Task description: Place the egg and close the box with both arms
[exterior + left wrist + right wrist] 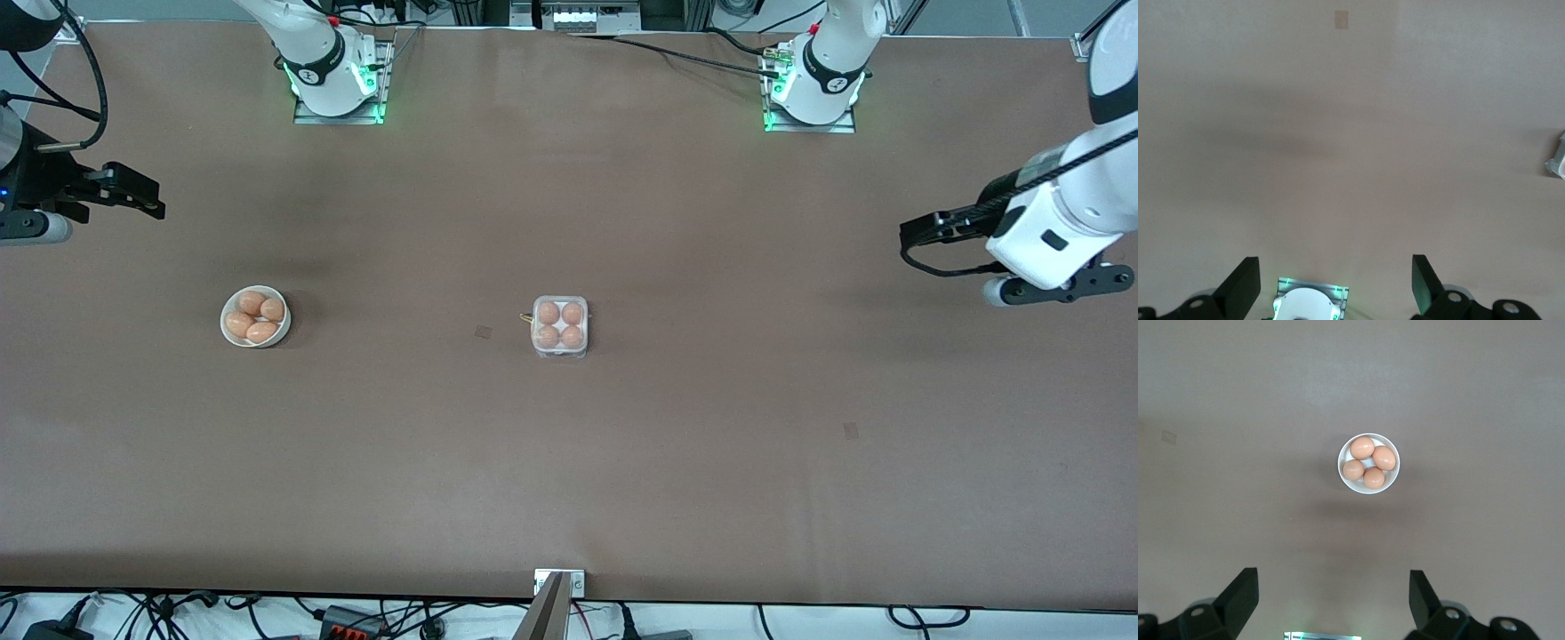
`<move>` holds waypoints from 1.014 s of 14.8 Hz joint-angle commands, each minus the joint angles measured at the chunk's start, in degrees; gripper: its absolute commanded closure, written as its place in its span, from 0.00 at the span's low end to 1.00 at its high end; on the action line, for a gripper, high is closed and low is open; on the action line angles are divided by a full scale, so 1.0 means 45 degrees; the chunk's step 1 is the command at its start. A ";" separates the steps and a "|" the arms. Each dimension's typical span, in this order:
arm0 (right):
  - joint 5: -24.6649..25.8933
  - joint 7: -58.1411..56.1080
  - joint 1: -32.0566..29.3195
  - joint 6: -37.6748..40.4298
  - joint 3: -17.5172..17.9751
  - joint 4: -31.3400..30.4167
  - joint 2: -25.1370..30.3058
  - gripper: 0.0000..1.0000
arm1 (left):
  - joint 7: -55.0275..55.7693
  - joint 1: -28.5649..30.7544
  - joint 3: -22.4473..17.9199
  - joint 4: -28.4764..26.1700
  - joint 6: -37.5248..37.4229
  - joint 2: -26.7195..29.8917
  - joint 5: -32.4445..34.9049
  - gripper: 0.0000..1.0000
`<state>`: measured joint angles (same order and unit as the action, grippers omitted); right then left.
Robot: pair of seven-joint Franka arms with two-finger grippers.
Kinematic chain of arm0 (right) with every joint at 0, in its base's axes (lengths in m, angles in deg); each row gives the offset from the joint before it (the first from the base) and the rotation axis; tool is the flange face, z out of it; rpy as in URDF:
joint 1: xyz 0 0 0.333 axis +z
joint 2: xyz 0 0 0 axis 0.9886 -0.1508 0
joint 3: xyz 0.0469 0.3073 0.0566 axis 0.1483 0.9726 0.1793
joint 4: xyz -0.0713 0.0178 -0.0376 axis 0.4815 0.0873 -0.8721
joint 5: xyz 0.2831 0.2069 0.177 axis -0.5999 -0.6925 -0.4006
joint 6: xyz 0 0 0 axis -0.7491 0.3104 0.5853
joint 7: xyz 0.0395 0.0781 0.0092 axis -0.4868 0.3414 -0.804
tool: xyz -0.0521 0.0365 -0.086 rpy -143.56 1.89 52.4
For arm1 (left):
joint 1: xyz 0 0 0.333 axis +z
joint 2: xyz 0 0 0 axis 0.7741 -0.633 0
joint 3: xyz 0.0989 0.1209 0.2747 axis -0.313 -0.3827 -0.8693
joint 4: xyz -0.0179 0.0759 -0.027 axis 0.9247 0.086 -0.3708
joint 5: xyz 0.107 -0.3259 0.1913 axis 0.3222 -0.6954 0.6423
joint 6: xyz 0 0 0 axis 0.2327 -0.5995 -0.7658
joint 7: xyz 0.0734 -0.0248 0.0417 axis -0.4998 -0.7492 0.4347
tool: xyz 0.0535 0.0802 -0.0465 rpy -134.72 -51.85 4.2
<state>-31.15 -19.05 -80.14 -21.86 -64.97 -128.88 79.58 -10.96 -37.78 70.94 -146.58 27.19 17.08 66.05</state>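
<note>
While the box [559, 327] sat mid-table, lid shut over four eggs [548, 313], we saw the left gripper [1335, 285] and right gripper [1333, 600] fully spread, empty, the right above the bowl [1369, 464].

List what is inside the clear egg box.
Four brown eggs fill all four cells of the box, two by two. Whether the lid is shut cannot be told.

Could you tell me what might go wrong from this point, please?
The small clear-plastic egg carton already shows four orange-brown eggs, so adding another could crack one. The four eggs crowded in the round white bowl could roll when the open right gripper picks one. The open left gripper waits above bare table.
</note>
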 commanded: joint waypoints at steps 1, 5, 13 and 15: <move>-0.0207 -0.0054 -0.0030 0.0240 0.0018 0.0151 0.0060 0.00 | -0.1404 0.0852 0.0054 -0.3699 0.2271 0.2664 -0.0291 0.00; -0.0207 -0.0054 -0.0030 0.0240 0.0037 0.0151 0.0060 0.00 | -0.1820 0.0042 -0.1443 -0.4955 0.3445 0.3528 -0.1073 0.00; -0.0207 -0.0054 -0.0030 0.0240 0.0037 0.0151 0.0060 0.00 | -0.1839 -0.0591 -0.2426 -0.4588 0.3061 0.3530 -0.1308 0.00; -0.0207 -0.0054 -0.0030 0.0240 0.0037 0.0151 0.0060 0.00 | -0.1839 -0.0610 -0.2388 -0.4178 0.2786 0.3316 -0.1308 0.00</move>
<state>-31.15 -19.05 -80.14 -21.83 -64.96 -128.87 79.58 -17.69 -40.32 60.67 -166.52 41.12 32.07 61.06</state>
